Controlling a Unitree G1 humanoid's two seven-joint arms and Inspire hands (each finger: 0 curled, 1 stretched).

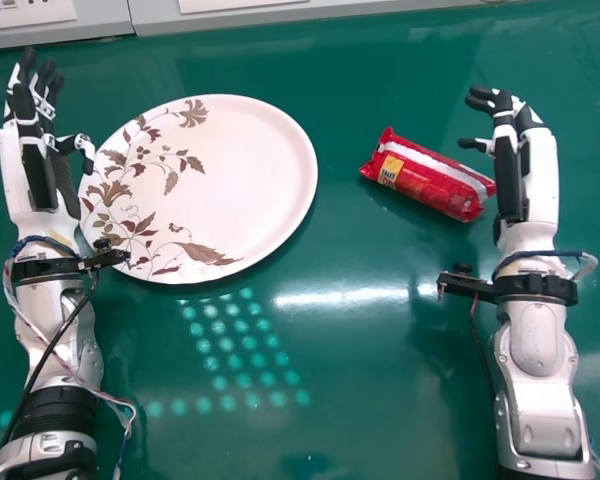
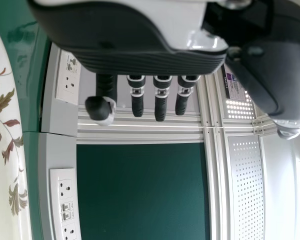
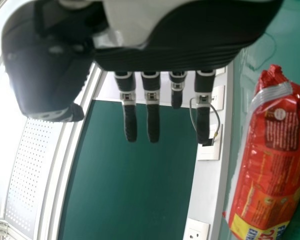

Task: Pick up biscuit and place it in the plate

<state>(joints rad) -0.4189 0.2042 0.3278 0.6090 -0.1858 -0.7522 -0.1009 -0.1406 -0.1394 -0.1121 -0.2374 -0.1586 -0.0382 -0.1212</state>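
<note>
A red biscuit packet (image 1: 430, 175) lies slantwise on the green table, right of the middle. My right hand (image 1: 513, 165) is just right of the packet's near end, fingers relaxed and holding nothing. In the right wrist view the biscuit packet (image 3: 272, 165) lies beside my right hand (image 3: 170, 55), whose fingers are extended. The large white plate (image 1: 220, 190) with a leaf pattern is left of the middle. My left hand (image 1: 40, 150) is at the plate's left edge, open. In the left wrist view my left hand (image 2: 150, 60) has straight fingers, with the plate (image 2: 12, 165) at one side.
The green table (image 1: 360, 390) reaches back to a grey panel with a white socket plate (image 1: 25, 12) at the back left. Wall sockets (image 2: 66, 205) show in the left wrist view as well. Light reflections lie on the tabletop in front of the plate.
</note>
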